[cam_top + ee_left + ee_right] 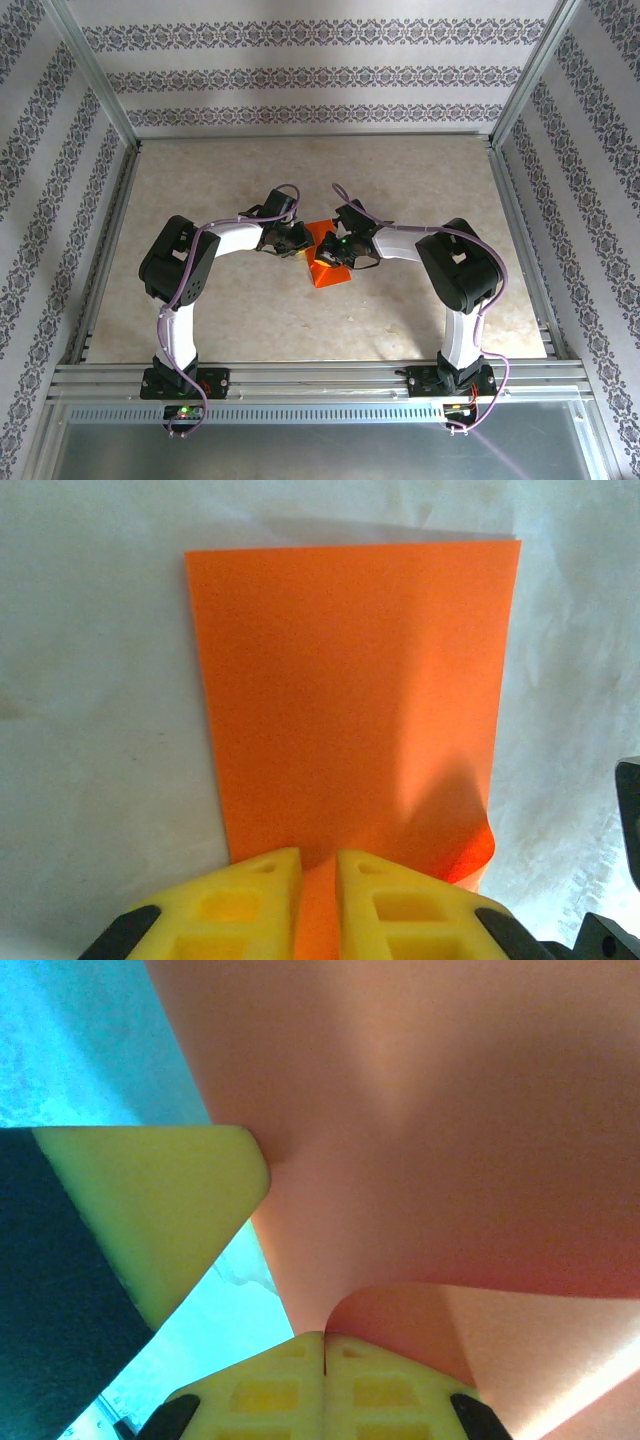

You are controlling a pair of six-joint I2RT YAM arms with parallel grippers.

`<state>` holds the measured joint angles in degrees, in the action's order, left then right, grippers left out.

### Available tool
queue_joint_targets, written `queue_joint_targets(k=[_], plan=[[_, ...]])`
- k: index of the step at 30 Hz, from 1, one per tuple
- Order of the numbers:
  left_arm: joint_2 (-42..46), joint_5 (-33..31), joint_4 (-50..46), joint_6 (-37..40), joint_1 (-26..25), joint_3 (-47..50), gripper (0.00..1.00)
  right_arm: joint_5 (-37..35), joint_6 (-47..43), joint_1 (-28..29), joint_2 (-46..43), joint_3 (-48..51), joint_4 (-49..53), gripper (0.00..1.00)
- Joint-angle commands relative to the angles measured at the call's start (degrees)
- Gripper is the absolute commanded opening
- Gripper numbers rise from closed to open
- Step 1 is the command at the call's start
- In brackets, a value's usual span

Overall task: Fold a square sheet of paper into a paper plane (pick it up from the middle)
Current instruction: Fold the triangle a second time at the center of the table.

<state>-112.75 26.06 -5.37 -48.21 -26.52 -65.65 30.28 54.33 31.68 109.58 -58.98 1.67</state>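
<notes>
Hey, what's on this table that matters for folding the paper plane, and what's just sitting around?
For the job:
orange paper
left gripper, part open over the paper
right gripper, shut on the paper

Just there:
table
patterned walls

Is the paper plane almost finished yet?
Not yet. The orange paper looks folded over once, with no point or wings. Only the right gripper is pinching its edge, so a fold seems underway. Nose and wing creases remain.

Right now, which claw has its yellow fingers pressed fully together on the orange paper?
The right claw: its fingers meet with no gap, pinching the orange paper. The left claw doesn't grip it: a strip of paper shows between its fingers.
</notes>
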Motion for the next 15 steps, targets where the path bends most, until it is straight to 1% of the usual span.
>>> queue_joint_targets(k=[1, 15], plan=[[-1.9, -1.5, -3.3, 0.7, -0.5, 1.0, 0.18, -0.5, 0.9, 0.7, 1.2, -0.2, -1.2, 0.00], [-1.9, -1.5, -3.3, 0.8, -0.5, 1.0, 0.18, -1.0, 0.6, 0.7, 1.8, -0.1, -0.4, 0.00]])
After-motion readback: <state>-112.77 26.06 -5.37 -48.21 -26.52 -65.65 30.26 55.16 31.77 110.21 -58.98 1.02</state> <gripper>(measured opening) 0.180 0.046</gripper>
